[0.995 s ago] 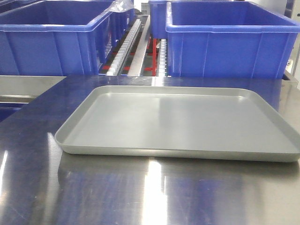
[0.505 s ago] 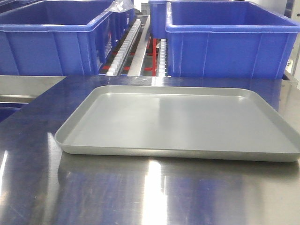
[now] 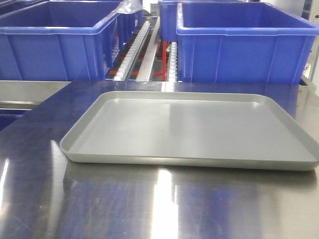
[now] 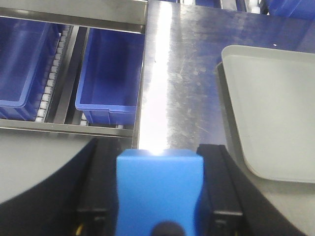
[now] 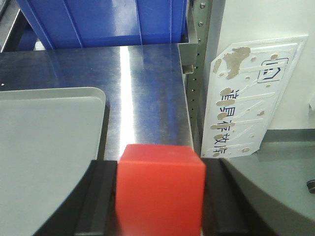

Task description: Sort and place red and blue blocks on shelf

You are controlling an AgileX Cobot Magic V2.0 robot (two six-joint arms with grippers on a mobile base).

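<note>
A warehouse-style workstation: blue bins (image 3: 239,50) on roller racks (image 3: 133,50), steel tabletop (image 3: 149,209).

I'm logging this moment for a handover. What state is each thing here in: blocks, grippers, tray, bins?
blue block: clamped between the left gripper's fingers
red block: clamped between the right gripper's fingers
left gripper: shut on the blue block
right gripper: shut on the red block
tray: flat on the table, nothing in it
bins: upright, open-topped

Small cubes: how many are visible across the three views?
2. The blue block is held in the left gripper, the red block in the right gripper; others could be hidden inside the blue bins.
</note>
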